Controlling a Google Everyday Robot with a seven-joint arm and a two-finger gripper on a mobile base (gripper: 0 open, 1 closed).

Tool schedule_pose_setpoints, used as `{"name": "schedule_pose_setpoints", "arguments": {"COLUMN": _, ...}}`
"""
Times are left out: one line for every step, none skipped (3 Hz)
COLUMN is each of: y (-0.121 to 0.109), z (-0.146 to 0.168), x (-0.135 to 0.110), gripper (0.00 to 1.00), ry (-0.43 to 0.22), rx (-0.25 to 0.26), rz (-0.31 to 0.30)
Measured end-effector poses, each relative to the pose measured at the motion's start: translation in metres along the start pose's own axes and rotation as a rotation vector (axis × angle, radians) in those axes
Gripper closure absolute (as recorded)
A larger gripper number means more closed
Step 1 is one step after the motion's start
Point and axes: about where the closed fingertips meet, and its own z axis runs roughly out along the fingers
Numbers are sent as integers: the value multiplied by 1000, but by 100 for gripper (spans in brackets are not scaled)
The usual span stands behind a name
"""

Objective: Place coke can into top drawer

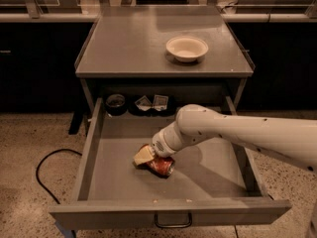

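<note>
Smooth pale plastic jaws clasp the glossy metal coke can (pixel 161 165) inside the matt grey metal top drawer (pixel 119 183).

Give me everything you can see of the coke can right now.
The coke can is red-orange with pale markings and looks like dented metal. It lies on its side on the floor of the open top drawer, near the middle and a little towards the front. The gripper sits over one end of it, hiding that end and apparently in contact. Nothing else touches it.
</note>
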Motion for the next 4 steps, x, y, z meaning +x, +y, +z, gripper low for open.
{"name": "schedule_pose_setpoints", "arguments": {"y": 0, "z": 0, "x": 0, "gripper": 82, "ry": 0, "rx": 0, "rz": 0}}
{"name": "schedule_pose_setpoints", "arguments": {"y": 0, "z": 0, "x": 0, "gripper": 57, "ry": 0, "rx": 0, "rz": 0}}
{"name": "schedule_pose_setpoints", "arguments": {"y": 0, "z": 0, "x": 0, "gripper": 35, "ry": 0, "rx": 0, "rz": 0}}
{"name": "schedule_pose_setpoints", "arguments": {"y": 0, "z": 0, "x": 0, "gripper": 10, "ry": 0, "rx": 0, "rz": 0}}
